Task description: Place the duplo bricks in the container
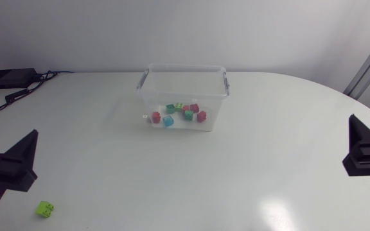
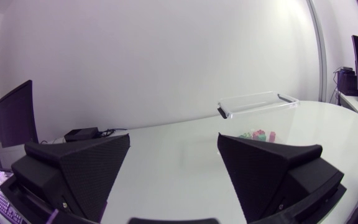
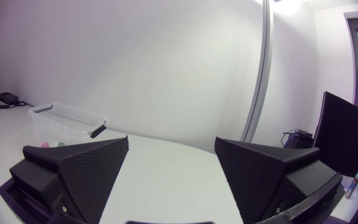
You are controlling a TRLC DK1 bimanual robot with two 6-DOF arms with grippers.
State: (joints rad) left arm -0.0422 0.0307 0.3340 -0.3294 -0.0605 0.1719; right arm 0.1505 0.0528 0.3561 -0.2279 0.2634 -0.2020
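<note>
Your left gripper (image 2: 174,140) and right gripper (image 3: 171,142) both gape, holding nothing. One lime-green studded duplo brick (image 1: 44,208) lies near the left gripper; red, green and blue bricks (image 1: 168,120) sit inside the clear container (image 1: 150,96)

On the table (image 1: 249,173), the container (image 1: 184,66) sits toward 12 o'clock, with several duplo bricks (image 1: 168,120) inside it. One loose duplo brick (image 1: 44,208) lies at 8 o'clock, near the left gripper (image 2: 174,139) at 9 o'clock. The right gripper (image 3: 171,142) is at 3 o'clock, well apart from the container.
</note>
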